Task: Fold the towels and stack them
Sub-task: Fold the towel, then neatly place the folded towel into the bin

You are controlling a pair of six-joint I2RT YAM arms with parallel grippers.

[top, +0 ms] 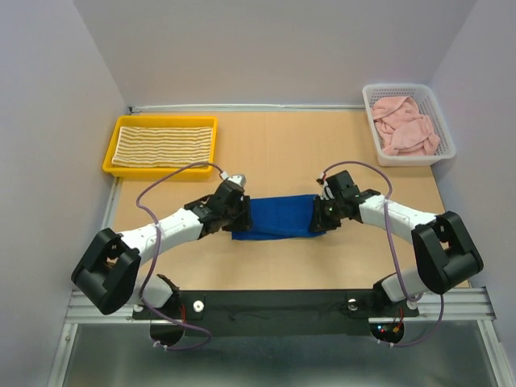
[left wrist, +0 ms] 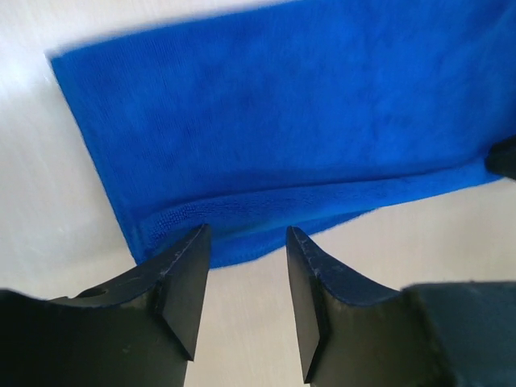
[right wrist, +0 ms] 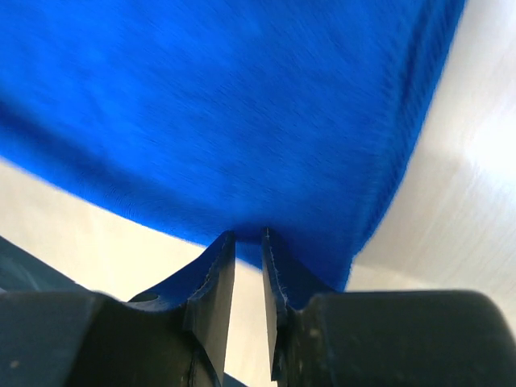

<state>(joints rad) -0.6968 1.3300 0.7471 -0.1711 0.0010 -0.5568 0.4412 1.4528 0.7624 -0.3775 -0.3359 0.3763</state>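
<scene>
Tan tabletop (top: 274,153) carries the blue towel (top: 278,216) centrally: soft, light, limp, so pinch its corners. Left gripper (left wrist: 247,234) gapes at the hem; right gripper (right wrist: 248,236) nearly closed there, grip uncertain.

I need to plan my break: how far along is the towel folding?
Done: striped towel lies neat in the tray. In hand: blue towel, partly folded, between the open left gripper and the right gripper. Left: pink towel, crumpled in the basket; nothing stacked yet.
</scene>
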